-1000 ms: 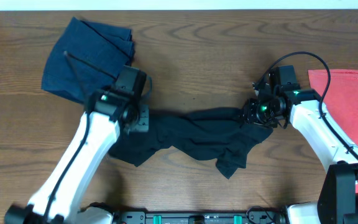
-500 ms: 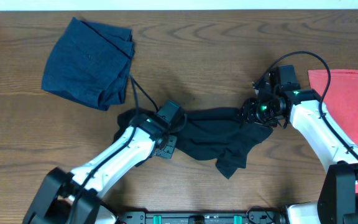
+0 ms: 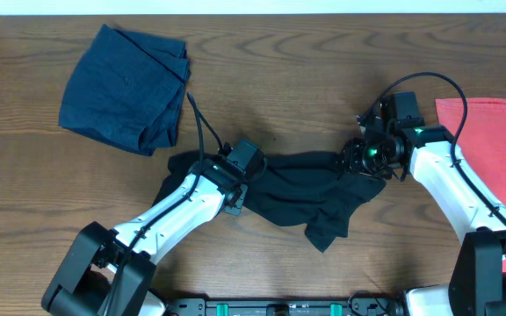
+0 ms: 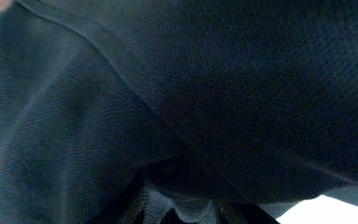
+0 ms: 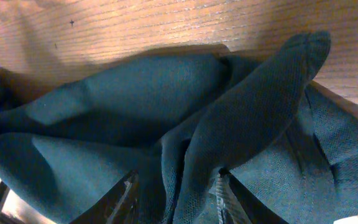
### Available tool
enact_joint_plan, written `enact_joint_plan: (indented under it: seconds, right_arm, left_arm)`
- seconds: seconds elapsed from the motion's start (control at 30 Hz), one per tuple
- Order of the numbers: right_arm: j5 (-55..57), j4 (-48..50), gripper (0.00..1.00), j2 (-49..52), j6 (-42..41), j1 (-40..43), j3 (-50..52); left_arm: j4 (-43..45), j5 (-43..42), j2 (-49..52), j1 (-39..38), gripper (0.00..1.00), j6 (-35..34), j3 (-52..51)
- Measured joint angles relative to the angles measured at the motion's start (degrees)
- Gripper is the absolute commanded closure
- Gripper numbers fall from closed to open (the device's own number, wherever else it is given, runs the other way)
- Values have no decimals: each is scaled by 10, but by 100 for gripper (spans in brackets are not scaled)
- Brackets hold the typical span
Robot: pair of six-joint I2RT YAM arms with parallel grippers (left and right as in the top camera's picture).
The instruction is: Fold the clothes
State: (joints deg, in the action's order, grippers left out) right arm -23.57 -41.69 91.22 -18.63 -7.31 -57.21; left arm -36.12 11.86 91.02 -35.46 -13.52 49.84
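- On the middle of the tabletop [image 3: 279, 88] lies the black shirt [image 3: 297, 189]. It is all crumpled and stretched out from side to side.
- The left gripper [image 3: 235, 200] sits on the left end of the black shirt. Its camera sees only dark cloth, very close up. I cannot tell if it is pinching the cloth or has let go.
- The right gripper [image 3: 351, 163] is at the right end of the black shirt. A fold of cloth runs between its two fingers [image 5: 124, 196], but they are not pinching it.
- The blue shirt [image 3: 126, 88] lies bunched up near the far left corner, apart from the black shirt.
- The red shirt [image 3: 499, 145] lies flat at the right edge, partly out of view.
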Motion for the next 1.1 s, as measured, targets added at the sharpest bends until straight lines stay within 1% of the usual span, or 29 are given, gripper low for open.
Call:
enact_joint_plan:
  seconds: [0.17,0.27,0.43,0.53,0.63,0.7,0.83,0.97,1.1]
  right_arm:
    - [0,0,62,0,0,0,0]
    - [0,0,62,0,0,0,0]
    - [0,0,62,0,0,0,0]
    - [0,0,61,0,0,0,0]
    - [2,0,61,0,0,0,0]
    - [4,-1,61,0,0,0,0]
    - [14,-8,60,0,0,7,0]
    - [31,-15,57,0,1,23,0]
    - [45,-17,49,0,5,26,0]
  left_arm:
    - [6,9,0,0,84,-1,0]
    - [5,6,0,0,93,-1,0]
    - [-13,-4,0,0,94,0,3]
    - [-66,-22,-3,0,94,0,23]
    - [-143,-33,-23,0,94,0,66]
    - [-196,-38,-54,0,94,0,104]
    - [-268,-33,-138,0,94,0,160]
    - [-328,-13,-216,0,94,-10,170]
    - [-366,5,-264,0,94,-30,170]
